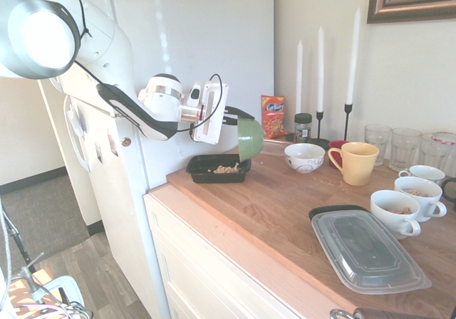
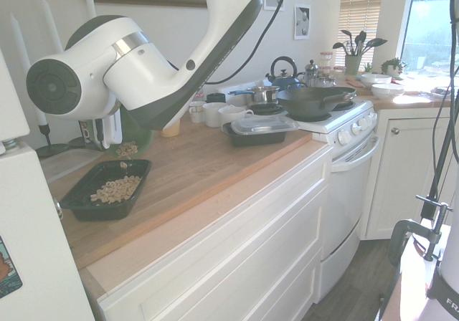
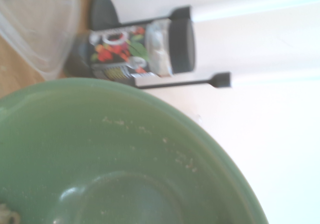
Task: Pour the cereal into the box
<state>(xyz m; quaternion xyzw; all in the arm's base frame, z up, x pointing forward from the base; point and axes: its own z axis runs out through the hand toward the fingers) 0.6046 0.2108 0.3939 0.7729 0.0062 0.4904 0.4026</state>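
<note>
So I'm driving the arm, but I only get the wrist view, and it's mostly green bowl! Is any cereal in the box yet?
Observer: Yes, a small heap of cereal lies in the black box.
Operator: Cool! And is the bowl over the box or next to it?
Observer: The green bowl, held in the jaws, is tipped at the box's edge, and a few bits show between the two.
Operator: Does the box have a lid on?
Observer: No, it's open. The clear lid sits on another container, farther along the counter.
</note>
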